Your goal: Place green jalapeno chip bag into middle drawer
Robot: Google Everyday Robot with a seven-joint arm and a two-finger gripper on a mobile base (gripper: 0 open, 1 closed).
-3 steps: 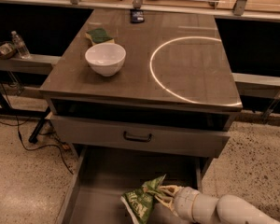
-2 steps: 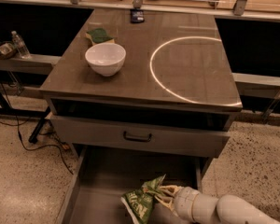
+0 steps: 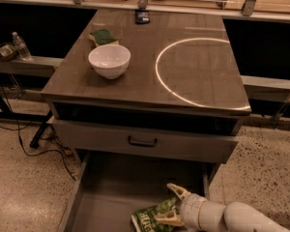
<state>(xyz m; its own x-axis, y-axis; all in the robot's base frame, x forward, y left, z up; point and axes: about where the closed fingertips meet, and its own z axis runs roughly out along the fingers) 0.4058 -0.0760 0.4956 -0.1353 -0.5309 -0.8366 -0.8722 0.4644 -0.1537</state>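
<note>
The green jalapeno chip bag lies crumpled on the floor of the open middle drawer, toward its front right. My gripper reaches in from the lower right, just right of the bag. Its pale fingers are spread apart. The upper finger is clear of the bag and the lower finger reaches across the bag's face. The bag's lower part is cut off by the frame's bottom edge.
The drawer above is slightly open, a grey front with a black handle. On the cabinet top stand a white bowl, a dark-green sponge and a small black object. A water bottle stands on the left shelf. Cables lie on the floor at left.
The fingers have spread apart and the bag has dropped from between them lower onto the drawer floor. The arm has stayed almost in place.
</note>
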